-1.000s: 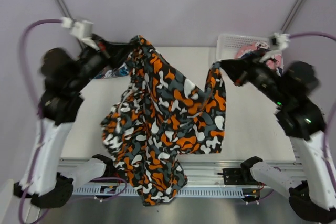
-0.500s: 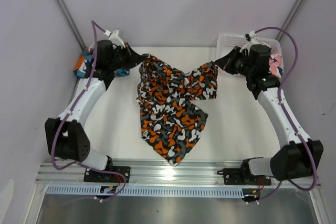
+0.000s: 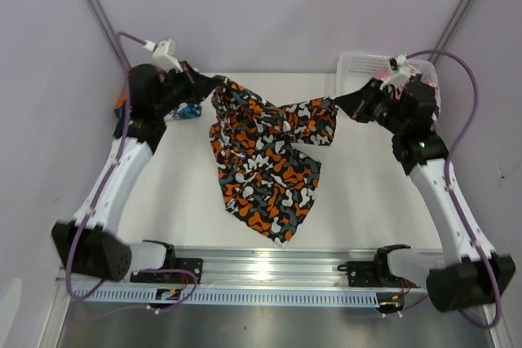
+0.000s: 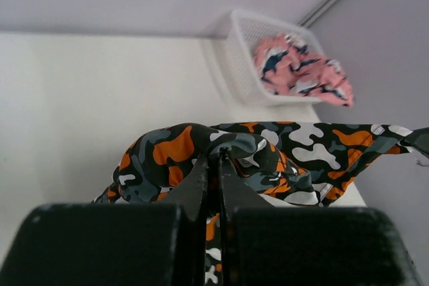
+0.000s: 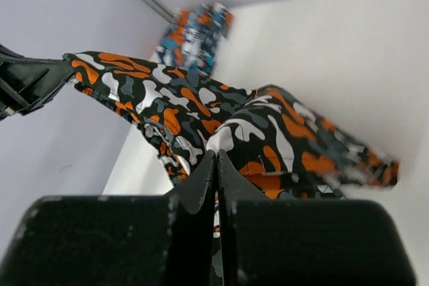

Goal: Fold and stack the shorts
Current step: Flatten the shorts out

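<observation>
Top external: the camouflage shorts [image 3: 265,165] hang at centre frame, spread between the left gripper [image 3: 214,81] and right gripper [image 3: 336,104], lower part on the table [image 3: 367,189]. Left wrist: fingers [image 4: 200,185] clamped on cloth. Right wrist: fingers [image 5: 198,180] clamped likewise. Spreading step, I judge; next, lower it flat for folding.

The left arm [image 3: 122,173] and right arm [image 3: 449,197] stretch forward and angle inward, wrists facing each other. The left gripper [image 3: 214,82] and right gripper [image 3: 337,103], jaws pressed together, each pinch an edge of the camouflage shorts [image 3: 265,165].
</observation>
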### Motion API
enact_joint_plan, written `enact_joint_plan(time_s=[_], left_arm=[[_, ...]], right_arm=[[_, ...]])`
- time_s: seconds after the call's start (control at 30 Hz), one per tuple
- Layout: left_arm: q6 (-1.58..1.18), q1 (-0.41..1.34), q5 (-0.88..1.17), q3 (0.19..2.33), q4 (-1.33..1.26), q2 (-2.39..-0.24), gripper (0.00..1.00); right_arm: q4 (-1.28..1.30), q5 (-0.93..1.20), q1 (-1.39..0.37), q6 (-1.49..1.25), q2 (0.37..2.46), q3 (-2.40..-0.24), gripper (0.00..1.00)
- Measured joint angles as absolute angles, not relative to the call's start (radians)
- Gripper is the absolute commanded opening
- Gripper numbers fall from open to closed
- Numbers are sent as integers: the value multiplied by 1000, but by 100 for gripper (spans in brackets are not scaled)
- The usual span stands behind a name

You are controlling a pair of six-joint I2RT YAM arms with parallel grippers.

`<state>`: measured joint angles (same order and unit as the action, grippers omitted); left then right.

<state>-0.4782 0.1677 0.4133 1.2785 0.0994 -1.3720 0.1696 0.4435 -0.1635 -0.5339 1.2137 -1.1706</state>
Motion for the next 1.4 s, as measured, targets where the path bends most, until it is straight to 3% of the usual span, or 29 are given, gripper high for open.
enact_joint_plan(time_s=[0.2,0.4,0.63,0.93,1.13,1.4], left_arm=[[-488,181,402,1195,81,-939,0],[-527,214,434,1124,-33,-553,0],[-587,214,514,1260,-68,-503,0],[-632,213,539,1209,-95,-698,0],[-665,154,545,1086,-153,-1053,0],[-646,129,546,1098,-220,-1544,0]], right_arm=[[190,537,-223,-469,844,-1184,0],[203,665,-245,-463,587,-1338,0],[219,728,-222,-485,504,-1597,0],[289,655,-207,-490,634,-1549,0],[293,578,-202,-490,966,-1387,0],[234,484,-173,-527,1346,-1129,0]])
